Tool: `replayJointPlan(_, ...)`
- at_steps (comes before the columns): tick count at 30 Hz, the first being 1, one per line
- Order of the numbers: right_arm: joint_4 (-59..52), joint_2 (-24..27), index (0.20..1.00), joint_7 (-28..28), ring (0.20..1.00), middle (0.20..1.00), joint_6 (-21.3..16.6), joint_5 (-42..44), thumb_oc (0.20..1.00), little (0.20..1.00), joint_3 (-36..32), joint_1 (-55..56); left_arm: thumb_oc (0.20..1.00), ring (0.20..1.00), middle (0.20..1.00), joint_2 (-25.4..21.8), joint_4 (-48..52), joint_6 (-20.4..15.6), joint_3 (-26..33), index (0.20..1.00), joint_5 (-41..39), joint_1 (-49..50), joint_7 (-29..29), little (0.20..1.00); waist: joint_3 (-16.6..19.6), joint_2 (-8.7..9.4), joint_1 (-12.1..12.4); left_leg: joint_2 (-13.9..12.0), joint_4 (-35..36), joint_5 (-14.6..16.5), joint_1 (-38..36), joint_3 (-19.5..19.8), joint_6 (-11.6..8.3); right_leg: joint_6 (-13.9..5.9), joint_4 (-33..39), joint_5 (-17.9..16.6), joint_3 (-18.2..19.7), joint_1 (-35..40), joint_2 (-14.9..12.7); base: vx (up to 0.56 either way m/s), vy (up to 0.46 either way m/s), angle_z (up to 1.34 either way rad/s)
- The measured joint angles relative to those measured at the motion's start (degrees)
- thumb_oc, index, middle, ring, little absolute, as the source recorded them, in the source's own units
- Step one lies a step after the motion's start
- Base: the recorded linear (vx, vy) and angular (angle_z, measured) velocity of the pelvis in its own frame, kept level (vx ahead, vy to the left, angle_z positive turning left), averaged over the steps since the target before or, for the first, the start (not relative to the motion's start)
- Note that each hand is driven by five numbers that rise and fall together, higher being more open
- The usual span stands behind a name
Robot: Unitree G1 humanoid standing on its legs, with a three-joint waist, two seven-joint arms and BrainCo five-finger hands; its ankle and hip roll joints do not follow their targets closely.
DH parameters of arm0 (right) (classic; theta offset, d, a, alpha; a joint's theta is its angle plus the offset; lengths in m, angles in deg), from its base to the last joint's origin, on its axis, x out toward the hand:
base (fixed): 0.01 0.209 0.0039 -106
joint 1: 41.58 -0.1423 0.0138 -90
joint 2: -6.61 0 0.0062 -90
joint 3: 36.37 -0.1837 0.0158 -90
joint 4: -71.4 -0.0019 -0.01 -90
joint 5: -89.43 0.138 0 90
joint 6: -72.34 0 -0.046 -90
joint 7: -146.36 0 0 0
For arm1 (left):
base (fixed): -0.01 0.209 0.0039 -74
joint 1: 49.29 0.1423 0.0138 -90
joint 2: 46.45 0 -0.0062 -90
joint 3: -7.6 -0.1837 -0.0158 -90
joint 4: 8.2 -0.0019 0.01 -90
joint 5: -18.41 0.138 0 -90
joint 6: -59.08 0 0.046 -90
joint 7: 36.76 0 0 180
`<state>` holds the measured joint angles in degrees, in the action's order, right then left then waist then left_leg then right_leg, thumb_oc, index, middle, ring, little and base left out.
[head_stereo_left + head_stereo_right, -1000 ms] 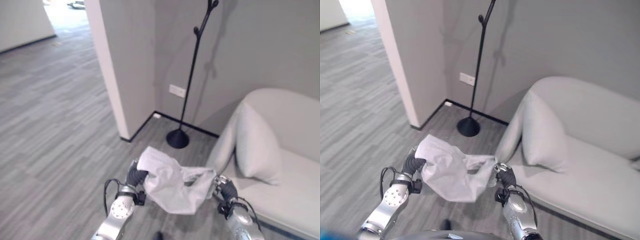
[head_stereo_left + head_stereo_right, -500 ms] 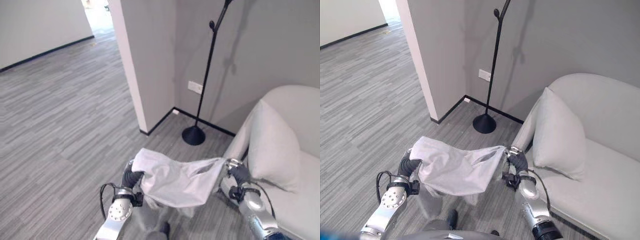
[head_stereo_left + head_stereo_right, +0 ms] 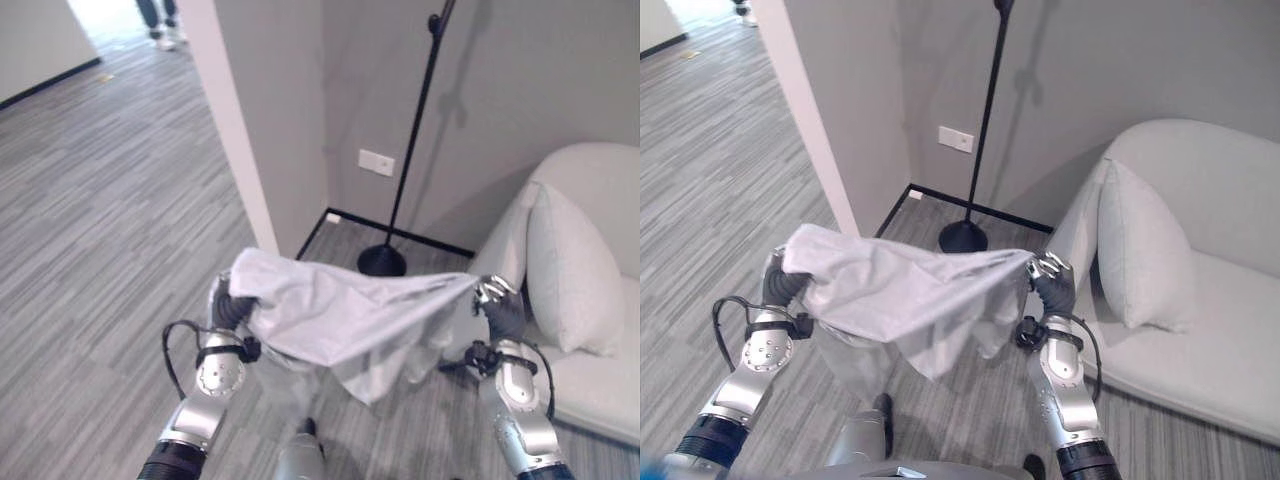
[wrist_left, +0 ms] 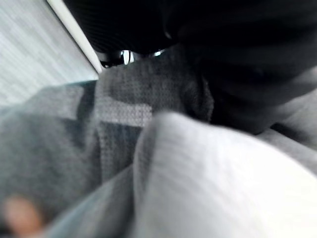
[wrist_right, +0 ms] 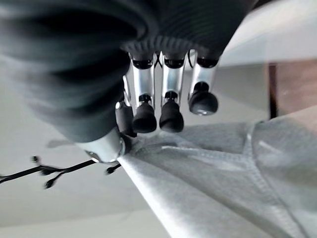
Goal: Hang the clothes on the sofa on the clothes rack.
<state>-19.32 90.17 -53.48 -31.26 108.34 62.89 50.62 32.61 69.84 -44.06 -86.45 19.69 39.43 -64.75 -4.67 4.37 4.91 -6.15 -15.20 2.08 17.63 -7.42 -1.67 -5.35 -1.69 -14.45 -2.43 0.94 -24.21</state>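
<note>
Left hand (image 3: 232, 305) grips one end of the grey garment (image 3: 340, 318); its fingers are buried in the cloth, so whether they are curled or straight cannot be told; the left wrist view shows folds of fabric bunched right against the hand; the garment is off the sofa (image 3: 1210, 300) and stretched in the air between both hands, its middle sagging into a loose hanging fold above the floor (image 3: 90, 200); right hand (image 3: 1050, 282) holds the opposite end, thumb pinching a seamed edge against the curled dark-tipped fingers (image 5: 171, 115) as seen in the right wrist view

Handling judgement: the garment appears light, soft and limp; it offers no stiffness, so it will droop and swing wherever unsupported; a hold at a seam, collar or hem is likely to be more secure than loose cloth, and keeping the two holds apart keeps an opening spread for a hook

Surroundings: a white wall corner (image 3: 240, 150) stands to the left beyond the garment; a person's legs (image 3: 160, 15) show far off down the corridor; the black clothes rack (image 3: 410, 150) stands in the corner ahead, its round base (image 3: 382, 261) on the floor, near the sofa's end; a wall socket (image 3: 955, 139) sits beside the pole; a cushion (image 3: 1130, 250) leans on the sofa at the right; nothing lies between the robot and the rack, though the hooks sit high and the sofa's end crowds the right side
</note>
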Motion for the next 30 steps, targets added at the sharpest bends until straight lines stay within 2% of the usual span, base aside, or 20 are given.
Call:
replayJointPlan(1,-0.19,0.20,0.200,0.10,0.200,0.200,-0.29,-0.32,0.200,0.200,-0.27,0.53,0.200,0.200,0.200,-0.27,0.03,-0.17,-0.38,0.200,-0.02,-0.08,-0.04,0.200,0.14,0.06,-0.66,1.46,1.29,-0.25,-0.57,0.00,0.63,-0.22,-1.22,0.10,0.06,0.51,1.14,0.17,0.538,0.05)
replayJointPlan(2,-0.25,1.37,0.200,0.22,0.200,0.200,-0.29,-0.57,0.200,0.200,-0.41,0.64,0.200,0.200,0.200,0.17,0.56,-0.18,-0.07,0.200,-0.14,1.20,0.00,0.200,0.48,0.03,-0.04,2.24,5.19,-2.08,-2.47,-0.14,2.08,-2.31,-2.26,4.62,0.42,-0.40,1.61,0.08,0.239,0.05)
replayJointPlan(3,-0.17,1.85,0.200,0.39,0.200,0.200,-0.36,-0.89,0.200,0.200,-1.14,0.83,0.200,0.200,0.200,0.57,0.67,-0.12,-0.26,0.200,-0.19,2.23,0.35,0.200,0.61,-0.59,-0.40,2.60,7.78,-2.89,-3.73,0.23,3.20,-4.78,-3.50,9.37,1.95,-0.58,3.99,0.13,0.334,-0.08)
replayJointPlan(4,-0.03,2.19,0.200,0.34,0.200,0.200,-0.31,-0.90,0.200,0.200,-1.68,1.31,0.200,0.200,0.200,1.13,1.15,-0.11,-0.29,0.200,-0.19,3.84,0.76,0.200,0.71,-1.06,-0.36,2.50,11.13,-4.65,-6.11,0.56,3.21,-6.11,-4.56,13.12,3.68,-0.86,6.65,0.07,0.176,-0.02)
replayJointPlan(5,-0.55,2.97,0.200,0.28,0.200,0.200,-0.33,-0.90,0.200,0.200,-1.84,2.16,0.200,0.200,0.200,1.30,1.83,-0.10,-0.60,0.200,-0.19,5.61,1.18,0.200,1.09,-1.40,-0.16,2.69,14.23,-6.10,-8.02,0.11,2.93,-6.61,-3.54,14.27,4.70,-0.71,8.90,0.11,0.241,0.00)
replayJointPlan(6,-0.35,3.82,0.200,0.36,0.200,0.200,-0.83,-0.90,0.200,0.200,-2.16,3.62,0.200,0.200,0.200,2.23,2.33,-0.11,-1.33,0.200,-0.25,7.93,1.68,0.200,1.58,-1.17,-1.24,4.08,16.83,-6.90,-10.15,0.10,3.42,-7.23,-2.55,17.27,4.61,-1.08,13.02,0.11,0.197,0.03)
replayJointPlan(7,-0.19,4.09,0.200,0.40,0.200,0.200,-0.82,-0.89,0.200,0.200,-2.10,3.74,0.200,0.200,0.200,2.93,2.32,-0.05,-1.35,0.200,-0.33,8.64,1.90,0.200,1.50,-1.44,-1.43,3.98,18.26,-7.61,-11.27,0.21,3.57,-6.47,-2.93,18.80,4.80,-1.91,15.53,0.10,0.142,0.04)
replayJointPlan(8,0.17,4.88,0.200,0.43,0.200,0.200,-0.80,-0.83,0.200,0.200,-2.03,4.46,0.200,0.200,0.200,4.47,2.21,0.10,-1.62,0.200,-0.49,9.83,2.10,0.200,1.66,-1.96,-1.78,3.76,20.31,-8.41,-12.88,-0.19,3.06,-2.02,-2.56,19.58,5.00,-3.18,19.00,0.11,0.101,0.01)
replayJointPlan(11,1.80,5.67,0.200,0.22,0.200,0.200,-0.81,-0.28,0.200,0.200,-2.11,4.95,0.200,0.200,0.200,5.99,2.47,0.68,-5.10,0.200,-0.45,10.20,3.54,0.200,2.67,-2.54,-3.41,3.55,20.49,-8.56,-13.38,0.35,2.09,-2.63,0.20,18.65,7.12,-1.63,20.48,0.14,0.041,0.02)
replayJointPlan(15,1.92,7.93,0.200,-0.55,0.200,0.200,-0.75,0.06,0.200,0.200,-2.22,5.42,0.200,0.200,0.200,6.80,2.48,0.94,-9.30,0.200,-0.20,6.56,4.22,0.200,2.67,-2.53,-5.21,2.52,20.46,-9.27,-14.56,3.10,0.48,-2.15,1.55,18.72,4.78,1.63,21.79,0.17,-0.081,0.26)
replayJointPlan(16,3.01,8.76,0.200,-0.78,0.200,0.200,-0.71,0.15,0.200,0.200,-2.06,4.96,0.200,0.200,0.200,7.41,2.49,1.09,-9.57,0.200,-0.15,4.90,4.18,0.200,2.64,-2.33,-5.19,1.96,19.46,-8.38,-14.59,4.06,-0.92,-1.21,1.41,19.26,4.01,2.32,22.38,0.23,-0.186,0.44)
replayJointPlan(18,4.65,8.77,0.200,-0.80,0.200,0.200,-0.14,0.36,0.200,0.200,-1.90,4.61,0.200,0.200,0.200,7.33,2.51,1.15,-9.55,0.200,-0.12,3.56,4.12,0.200,2.98,-1.94,-4.80,1.42,18.26,-7.75,-14.21,4.69,-1.78,-0.46,0.73,19.75,3.61,2.36,23.01,0.17,-0.138,0.23)
replayJointPlan(19,4.87,9.30,0.200,-0.98,0.200,0.200,1.50,2.60,0.200,0.200,-1.05,4.18,0.200,0.200,0.200,6.97,2.67,1.44,-9.35,0.200,-0.03,2.32,3.91,0.200,2.94,-1.72,-4.73,0.67,15.14,-6.53,-12.37,5.83,-3.24,0.80,-1.03,20.79,2.52,1.70,23.68,0.10,-0.083,0.26)
replayJointPlan(20,5.31,10.57,0.200,-1.00,0.200,0.200,2.83,3.45,0.200,0.200,0.07,3.64,0.200,0.200,0.200,6.71,2.83,1.64,-9.35,0.200,-0.01,1.39,3.82,0.200,2.85,-1.55,-4.60,0.26,13.21,-6.14,-11.19,6.42,-3.54,1.49,-2.09,21.22,2.18,1.10,24.29,0.11,-0.085,0.30)
replayJointPlan(22,3.82,11.66,0.200,-1.47,0.200,0.200,5.30,3.72,0.200,0.200,0.18,3.08,0.200,0.200,0.200,6.60,2.93,2.30,-9.12,0.200,0.00,0.96,3.61,0.200,2.39,-1.83,-4.11,-0.52,11.15,-6.48,-10.32,6.72,-3.71,3.22,-5.66,23.41,1.94,-0.52,24.99,0.18,-0.139,0.02)
replayJointPlan(24,-3.23,13.71,0.200,-2.25,0.200,0.200,7.24,0.02,0.200,0.200,-0.02,1.87,0.200,0.200,0.200,6.71,2.90,2.76,-8.51,0.200,0.00,0.41,3.38,0.200,1.11,-0.26,-3.28,0.04,4.81,-8.66,-7.38,6.93,-5.86,4.75,-10.61,25.48,3.17,-2.53,24.03,0.19,-0.069,-0.12)
replayJointPlan(25,-4.87,13.76,0.200,-2.45,0.200,0.200,6.98,-3.37,0.200,0.200,-0.84,1.87,0.200,0.200,0.200,6.71,2.92,2.86,-8.53,0.200,0.01,0.47,3.39,0.200,1.19,0.73,-3.45,0.58,5.10,-10.81,-7.32,6.75,-5.23,5.00,-10.40,25.43,2.94,-2.39,23.21,0.16,-0.007,0.02)
replayJointPlan(27,-5.77,13.69,0.200,-3.63,0.200,0.200,7.08,-9.19,0.200,0.200,-4.45,1.90,0.200,0.200,0.200,6.72,3.53,2.86,-8.63,0.200,0.08,0.71,3.36,0.200,1.05,1.61,-3.53,1.58,5.99,-9.39,-8.66,6.70,-3.91,5.51,-9.57,25.22,3.05,-1.56,22.81,0.16,0.014,-0.01)
replayJointPlan(29,-5.75,13.81,0.200,-4.98,0.200,0.200,7.06,-11.34,0.200,0.200,-6.52,1.90,0.200,0.200,0.200,6.74,4.02,2.85,-8.93,0.200,0.12,0.78,3.34,0.200,1.78,0.89,-3.67,2.90,7.33,-7.92,-10.71,6.71,-3.88,5.45,-9.49,25.24,3.17,-1.68,22.98,0.20,0.044,-0.05)
replayJointPlan(30,-5.75,14.52,0.200,-6.34,0.200,0.200,7.15,-14.62,0.200,0.200,-8.22,1.49,0.200,0.200,0.200,6.80,4.98,2.67,-9.12,0.200,1.49,0.87,3.34,0.200,2.74,-0.62,-4.77,4.68,13.43,-6.31,-12.75,9.08,-3.31,4.88,-9.05,24.90,3.48,-1.73,23.43,0.17,0.035,-0.16)
